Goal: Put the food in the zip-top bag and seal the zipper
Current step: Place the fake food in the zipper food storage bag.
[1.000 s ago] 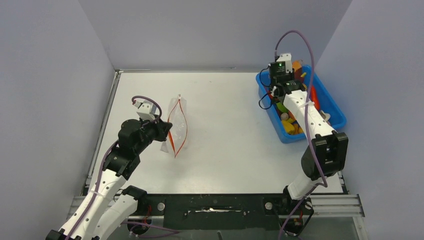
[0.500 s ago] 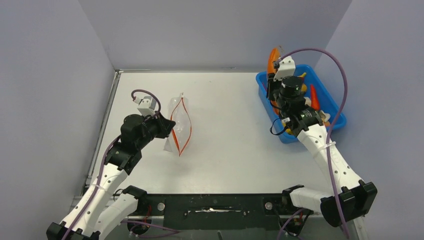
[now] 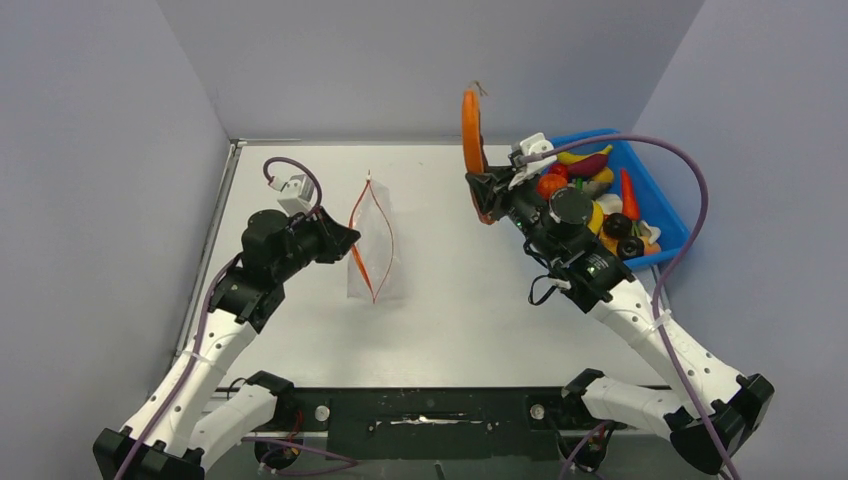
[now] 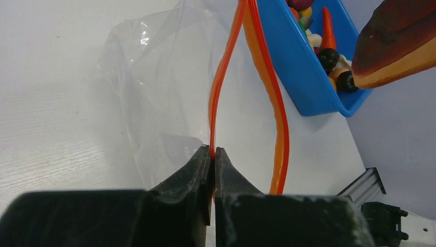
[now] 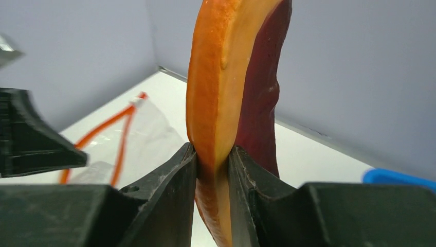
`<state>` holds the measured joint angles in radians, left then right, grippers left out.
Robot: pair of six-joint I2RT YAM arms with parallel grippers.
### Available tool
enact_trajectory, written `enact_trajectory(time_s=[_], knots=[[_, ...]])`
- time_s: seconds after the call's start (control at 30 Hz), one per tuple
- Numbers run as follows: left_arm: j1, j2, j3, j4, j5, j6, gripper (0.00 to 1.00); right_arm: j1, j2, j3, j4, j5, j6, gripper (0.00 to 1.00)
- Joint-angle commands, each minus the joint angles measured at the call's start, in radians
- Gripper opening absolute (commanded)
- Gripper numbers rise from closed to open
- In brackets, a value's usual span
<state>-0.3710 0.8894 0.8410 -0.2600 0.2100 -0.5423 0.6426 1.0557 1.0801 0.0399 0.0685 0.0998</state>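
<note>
The zip-top bag (image 3: 376, 262) stands on the white table with its mouth spread open. My left gripper (image 3: 345, 240) is shut on one side of the red-orange zipper (image 3: 357, 215). In the left wrist view the jaws (image 4: 213, 150) pinch that strip (image 4: 221, 82); the other side (image 4: 277, 118) bows away. My right gripper (image 3: 487, 192) is shut on a long orange food piece with a dark red skin (image 3: 470, 125) and holds it upright in the air, right of the bag. The right wrist view shows it clamped (image 5: 226, 67) between the jaws (image 5: 212, 152), with the bag (image 5: 146, 131) beyond.
A blue tray (image 3: 668, 205) at the back right holds several toy foods, among them a purple eggplant (image 3: 585, 160), a red tomato (image 3: 550, 185) and an orange carrot (image 3: 627, 187). Grey walls close in the table on three sides.
My right arm lifted the orange piece out of the blue tray and swung it left toward the bag. My left gripper shifted the bag slightly right, still pinching the zipper.
</note>
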Motion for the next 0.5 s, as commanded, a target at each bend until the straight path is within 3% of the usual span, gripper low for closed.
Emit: enact_trajectory(time_s=[0.0, 0.47], knots=[[0.007, 0.015, 0.055, 0.024, 0.063, -0.062, 0.00, 0.108, 0.001, -0.001, 0.290, -0.054, 0.031, 0.08], [0.015, 0.031, 0.088, 0.036, 0.188, -0.165, 0.00, 0.292, 0.071, 0.050, 0.562, -0.220, -0.019, 0.09]])
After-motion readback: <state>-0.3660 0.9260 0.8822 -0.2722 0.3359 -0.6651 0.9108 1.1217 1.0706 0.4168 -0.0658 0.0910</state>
